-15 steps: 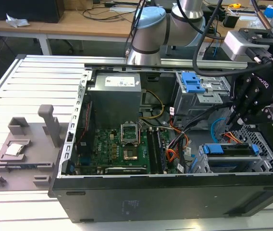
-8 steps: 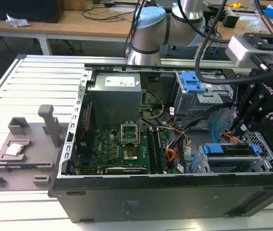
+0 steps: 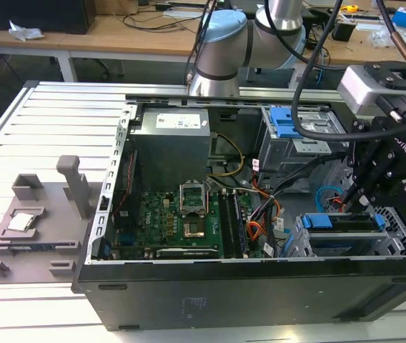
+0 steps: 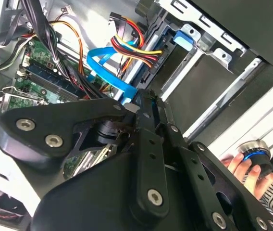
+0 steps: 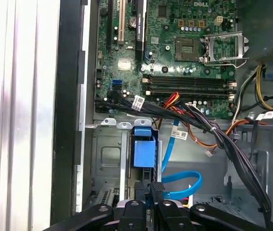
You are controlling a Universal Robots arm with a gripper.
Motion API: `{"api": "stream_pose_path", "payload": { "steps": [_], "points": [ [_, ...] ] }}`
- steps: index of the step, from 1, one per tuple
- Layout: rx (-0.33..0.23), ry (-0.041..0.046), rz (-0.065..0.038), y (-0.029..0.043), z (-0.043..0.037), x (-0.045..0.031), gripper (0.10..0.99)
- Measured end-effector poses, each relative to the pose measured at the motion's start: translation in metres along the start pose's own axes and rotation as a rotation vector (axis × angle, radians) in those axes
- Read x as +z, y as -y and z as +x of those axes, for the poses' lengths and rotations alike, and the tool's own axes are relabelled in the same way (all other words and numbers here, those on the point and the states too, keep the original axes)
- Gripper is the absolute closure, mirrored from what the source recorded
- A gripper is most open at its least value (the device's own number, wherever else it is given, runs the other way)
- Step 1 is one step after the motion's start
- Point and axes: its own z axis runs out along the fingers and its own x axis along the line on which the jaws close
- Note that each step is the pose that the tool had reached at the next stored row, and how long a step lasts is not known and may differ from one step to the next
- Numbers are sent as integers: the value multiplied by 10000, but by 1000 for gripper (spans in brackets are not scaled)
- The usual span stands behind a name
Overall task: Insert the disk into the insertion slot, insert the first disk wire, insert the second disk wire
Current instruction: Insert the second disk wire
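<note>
Above insertion slot (image 3: 346, 243), hand (image 3: 351, 191), disk (image 3: 342, 222) seated

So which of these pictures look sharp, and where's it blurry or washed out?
Exterior view: evenly lit, the motherboard fairly sharp, the far benches softer. Second wrist view: the gripper looms large and dark up close, bright daylight washing out the table beyond the case, the hand soft. First wrist view: the board crisp, the pale table overexposed and smeared.
</note>
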Motion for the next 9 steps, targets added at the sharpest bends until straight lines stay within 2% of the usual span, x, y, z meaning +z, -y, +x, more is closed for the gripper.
{"api": "stream_pose_path", "payload": {
  "steps": [6, 9],
  "points": [
    [0, 2, 0, 4, 0, 78, 922],
    [-4, 34, 1, 16, 0, 106, 922]
  ]
}}
